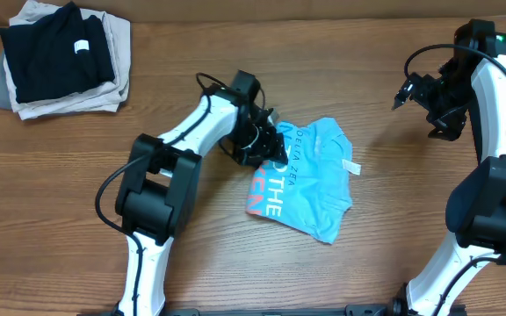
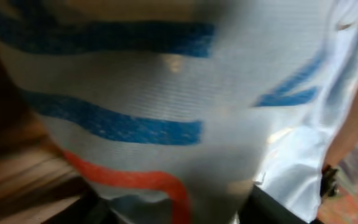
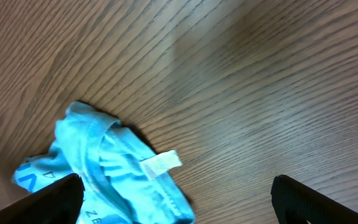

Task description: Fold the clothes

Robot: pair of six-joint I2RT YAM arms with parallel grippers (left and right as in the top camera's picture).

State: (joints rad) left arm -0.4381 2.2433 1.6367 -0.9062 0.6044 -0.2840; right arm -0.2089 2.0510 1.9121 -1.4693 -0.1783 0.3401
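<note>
worktop: brown wood-grain worktop point(image 1: 376, 263), matte, long streaked grain running across; the right wrist view shows the same grain point(image 3: 260, 74) with a soft pale sheen.
room: past the worktop edges too little shows to tell.
task thing: light sky-blue short-sleeved T-shirt point(image 1: 314, 180), folded into a compact bundle, lying on the worktop right against the left jaws and spreading away from them toward the right arm's side.
print: red and white lettering plus small dark letters on the part of the T-shirt nearest the left jaws.
tag: small white fabric label point(image 1: 351, 168) on the T-shirt's edge far from the left jaws.
left jaws: at the end of the white-and-black left arm point(image 1: 191, 132), touching the T-shirt's edge; the wrist view is filled with blurred pale cloth point(image 2: 166, 93) bearing blue and red strokes; apart, not clamped.
right jaws: on the white-and-black right arm point(image 1: 499, 96), well apart from the T-shirt; black fingertips point(image 3: 42, 202) spread wide, nothing between; T-shirt point(image 3: 104, 168) and label point(image 3: 160, 163) lie ahead of the jaws.
other: folded stack of black, beige and grey garments point(image 1: 60, 57), well apart from both jaws, beyond the left pair.
</note>
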